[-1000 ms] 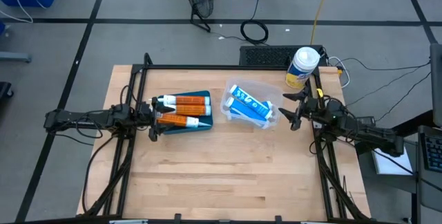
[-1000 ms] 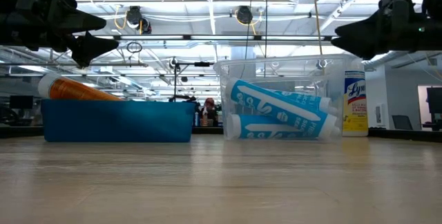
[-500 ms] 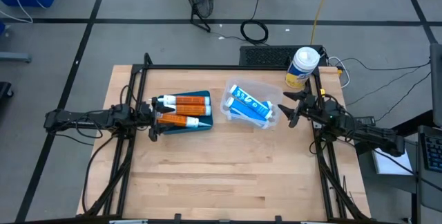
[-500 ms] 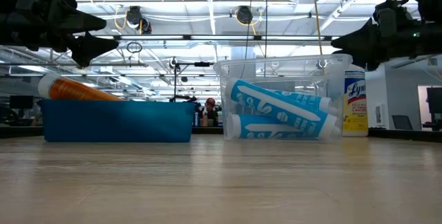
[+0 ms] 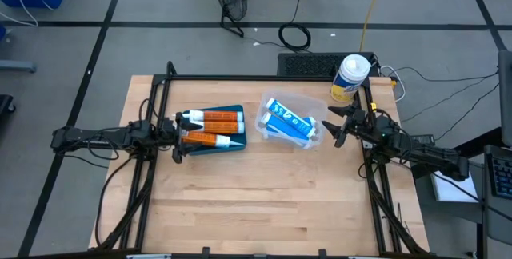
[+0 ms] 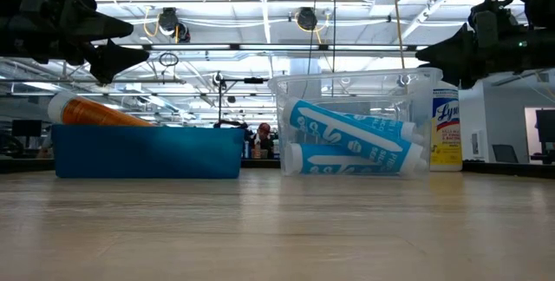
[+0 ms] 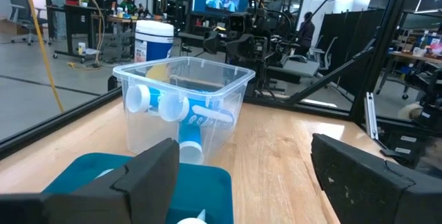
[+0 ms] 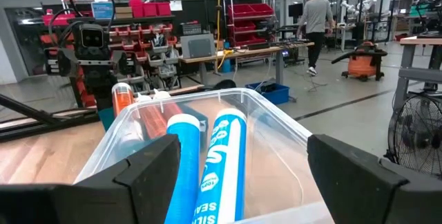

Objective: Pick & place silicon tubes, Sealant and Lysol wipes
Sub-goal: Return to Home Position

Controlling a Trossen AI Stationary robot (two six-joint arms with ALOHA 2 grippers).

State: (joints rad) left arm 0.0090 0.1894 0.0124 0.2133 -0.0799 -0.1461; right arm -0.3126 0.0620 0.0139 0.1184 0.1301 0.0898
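Note:
Three orange nozzle tubes (image 5: 210,128) lie in a blue tray (image 5: 232,143) at the table's left. Three slim blue tubes (image 5: 286,121) lie in a clear plastic bin (image 5: 308,107) at centre right; two also show in the right wrist view (image 8: 221,162). The yellow Lysol wipes canister (image 5: 350,77) with a white domed top stands upright at the far right corner. My left gripper (image 5: 178,137) is open over the blue tray's left end. My right gripper (image 5: 336,127) is open just right of the clear bin, above the table.
Dark frame rails (image 5: 264,77) run along the table's far edge and down both sides. Bare wooden table (image 5: 256,203) lies toward the near edge. A person (image 8: 318,10) walks in the room far behind.
My right gripper has gone a little toward the table's far edge and toward the clear bin, and has come slightly lower. Nothing else has moved.

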